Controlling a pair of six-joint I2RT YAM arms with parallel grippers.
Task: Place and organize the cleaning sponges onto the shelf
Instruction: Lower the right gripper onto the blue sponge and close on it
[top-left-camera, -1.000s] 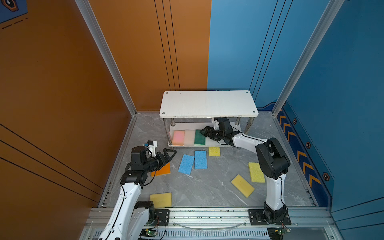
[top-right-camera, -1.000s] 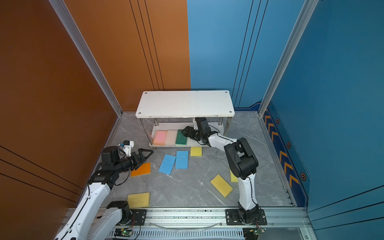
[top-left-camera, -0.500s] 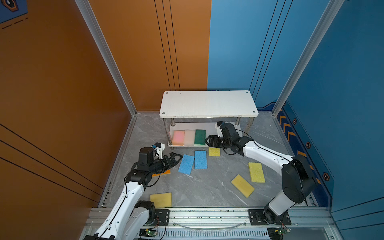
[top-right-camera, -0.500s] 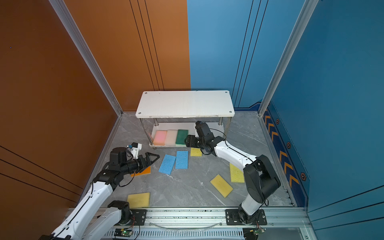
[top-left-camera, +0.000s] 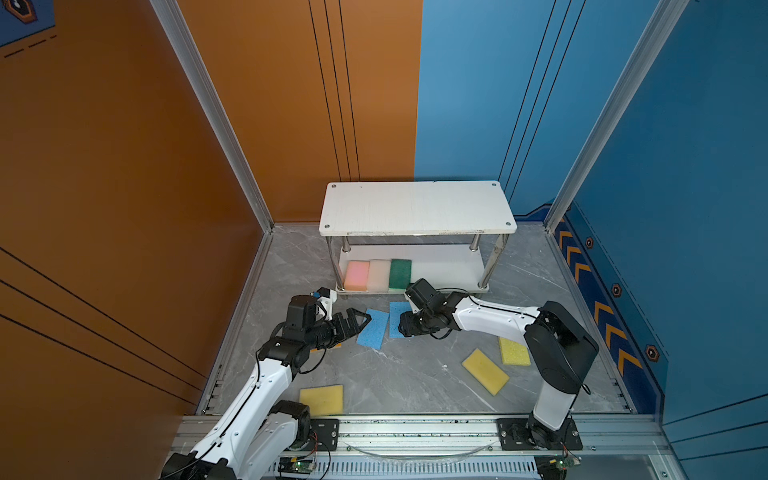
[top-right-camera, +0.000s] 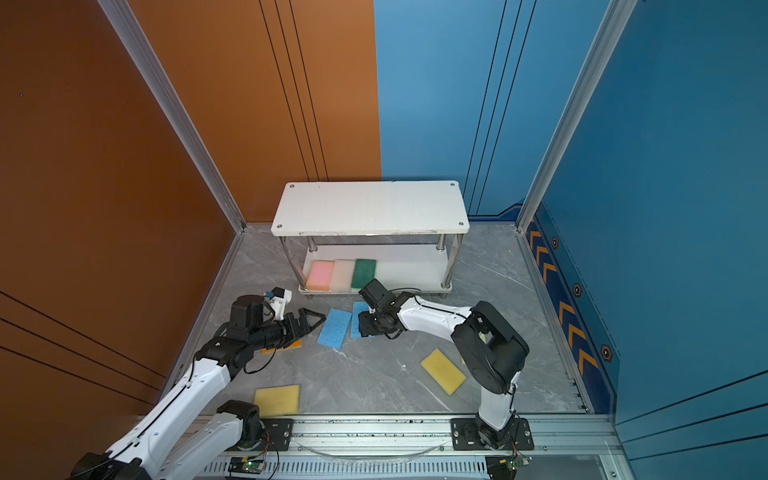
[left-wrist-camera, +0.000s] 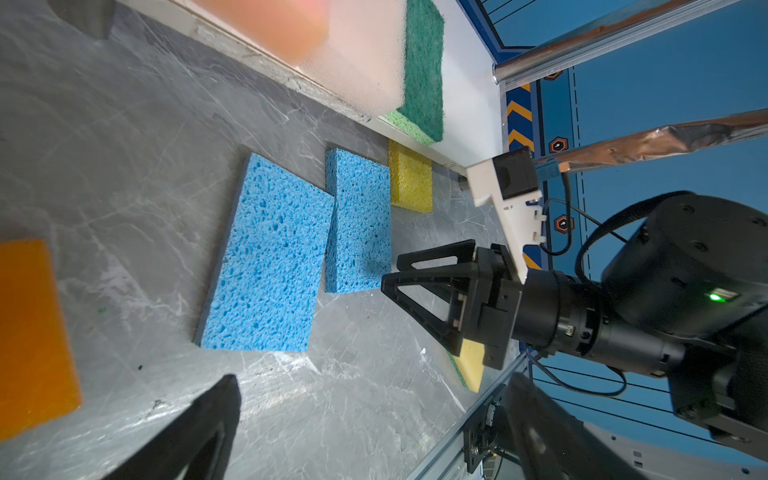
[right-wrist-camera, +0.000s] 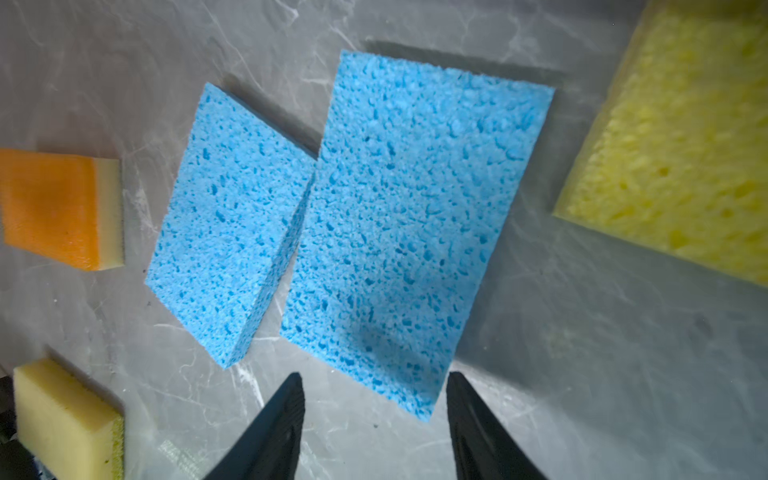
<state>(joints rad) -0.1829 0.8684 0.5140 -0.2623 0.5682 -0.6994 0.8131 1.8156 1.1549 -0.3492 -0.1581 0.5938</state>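
Sponges already on the shelf (top-left-camera: 417, 208) number three: the pink sponge (top-left-camera: 356, 275), the off-white sponge (top-left-camera: 379, 274) and the dark green sponge (top-left-camera: 400, 273), side by side at the left end of its lower board.

Your next target looks like the blue sponge (right-wrist-camera: 407, 224) lying flat on the surface (top-left-camera: 415, 374), just in front of the shelf's front edge and near the middle. Your right fingers (top-left-camera: 409, 328) hang over its near short edge, half spread and empty, with a gap about matching its short side. Its long axis runs away from the tips, a little skewed, so one corner pokes between them.

Mind the second blue sponge (right-wrist-camera: 232, 220). It meets the target at one corner and leaves only a thin wedge for the finger on that side. Your left fingers (top-left-camera: 353, 324) are spread wide and empty beside that second one, above the orange sponge (left-wrist-camera: 33, 332).

Your right arm is the nearer. I'd square up to the long edges before you close.
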